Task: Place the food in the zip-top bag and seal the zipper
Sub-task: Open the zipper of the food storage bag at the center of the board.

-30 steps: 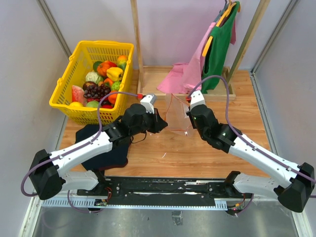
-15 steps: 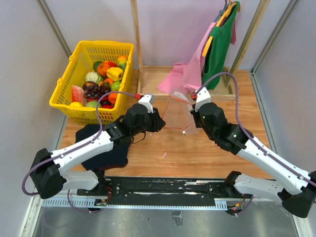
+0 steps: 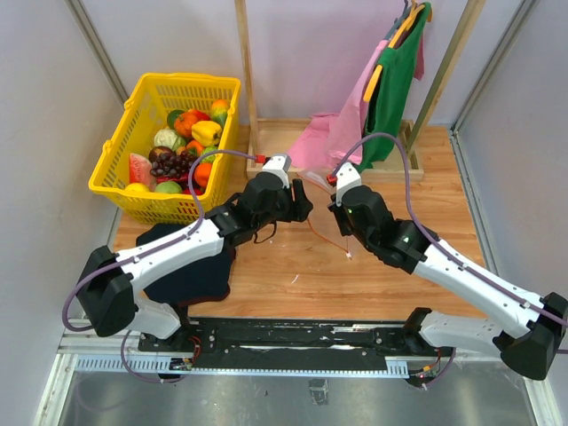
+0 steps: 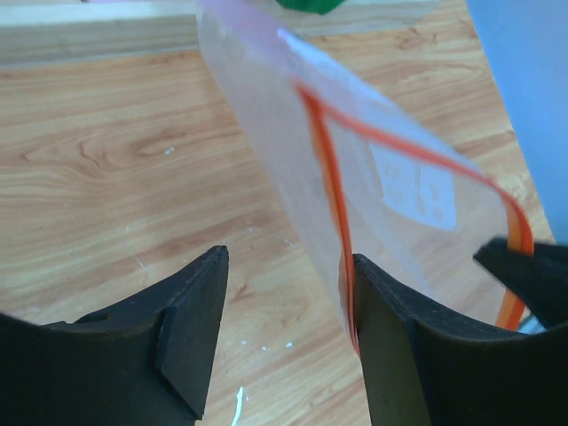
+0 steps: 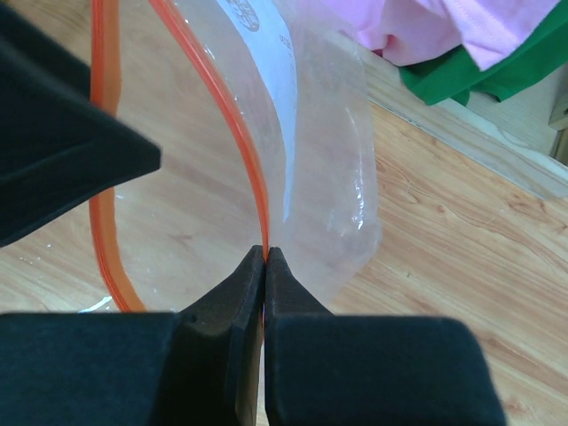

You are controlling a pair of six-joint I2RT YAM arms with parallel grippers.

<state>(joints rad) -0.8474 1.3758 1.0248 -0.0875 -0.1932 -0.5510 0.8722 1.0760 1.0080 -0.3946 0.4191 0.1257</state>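
The clear zip-top bag [image 5: 311, 151] hangs above the wooden table between my two grippers. My right gripper [image 5: 265, 256] is shut on the bag's red-orange zipper [image 5: 253, 177]. My left gripper [image 4: 284, 328] is open, and the zipper [image 4: 333, 186] rests against the inner face of its right finger [image 4: 390, 346]. In the top view the left gripper [image 3: 304, 206] and the right gripper [image 3: 334, 202] stand close together, and the zipper [image 3: 328, 238] trails down below them. The food [image 3: 182, 142] lies heaped in the yellow basket [image 3: 120, 173] at the back left.
A dark cloth [image 3: 186, 266] lies under my left arm. A wooden rack [image 3: 253, 98] at the back carries a green garment [image 3: 390, 80] and a pink cloth [image 3: 324, 142] that drapes onto its base. Grey walls close in both sides.
My left gripper has opened, let go of the bag's edge and shifted forward. My right gripper swung out to the right, then came back left, still gripping the zipper.
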